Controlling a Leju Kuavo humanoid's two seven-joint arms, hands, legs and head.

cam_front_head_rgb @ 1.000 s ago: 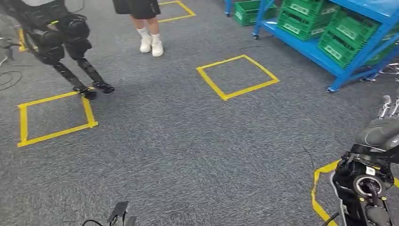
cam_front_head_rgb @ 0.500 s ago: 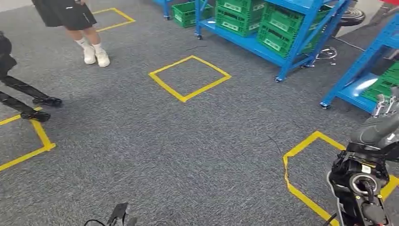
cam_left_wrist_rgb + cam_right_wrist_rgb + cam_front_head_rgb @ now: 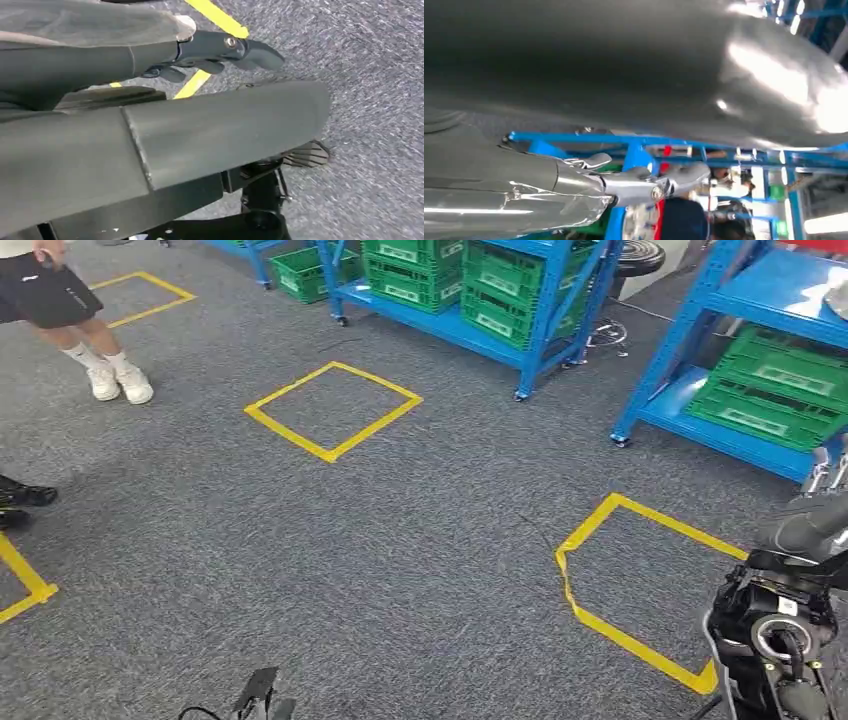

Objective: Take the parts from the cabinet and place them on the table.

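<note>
Well ahead of the raised right hand [image 3: 828,472], empty with fingers loosely apart, stands the blue cabinet [image 3: 700,330] with green crates [image 3: 775,390]; the left hand's [image 3: 220,50] fingers hang loosely curled around nothing

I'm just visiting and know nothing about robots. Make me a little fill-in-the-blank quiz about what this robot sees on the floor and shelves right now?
1. The crates on the racks are ____ in colour.
2. The metal shelving racks are painted ____.
3. The squares marked on the grey carpet are made of ____ tape.
4. The person standing at the far left wears ____ shoes.

Missing words: green; blue; yellow; white
</note>
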